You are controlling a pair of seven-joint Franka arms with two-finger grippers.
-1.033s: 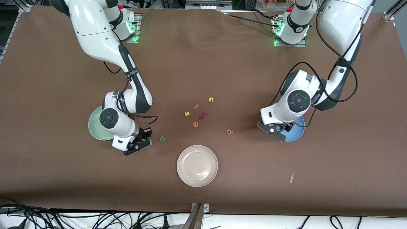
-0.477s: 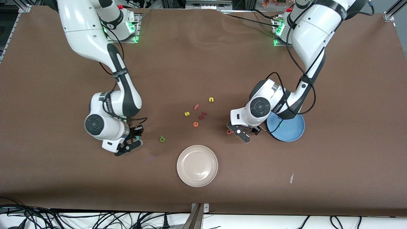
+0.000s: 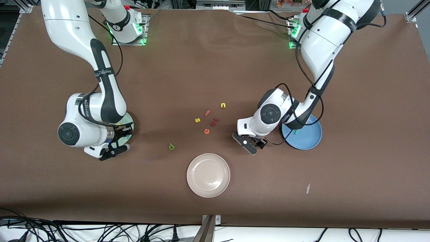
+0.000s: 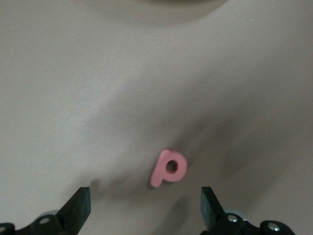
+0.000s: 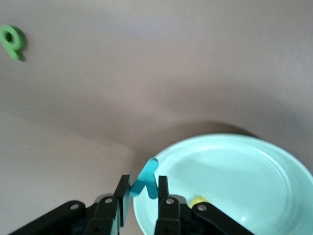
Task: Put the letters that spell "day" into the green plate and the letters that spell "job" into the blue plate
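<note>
Right gripper (image 5: 144, 196) fingers clamp the light-blue "y" (image 5: 145, 182) over the rim of the green plate (image 5: 244, 166); one yellow letter (image 5: 198, 200) is already in it. The dark green letter (image 3: 171, 146) lies loose, lower centre of the front view. Left gripper (image 4: 144, 198) is spread wide over the pink "b" (image 4: 168, 168), not gripping. Blue plate (image 3: 307, 141) shows a teal "j" (image 3: 295, 131); the "o" is not visible. Roughly half done. Count: three plates including the beige plate (image 3: 208, 174); about six distractor letters (image 3: 206, 131) mid-frame.

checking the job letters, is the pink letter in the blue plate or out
Out. The pink letter lies on the bare table between the open left gripper fingers; the blue plate sits apart.
</note>
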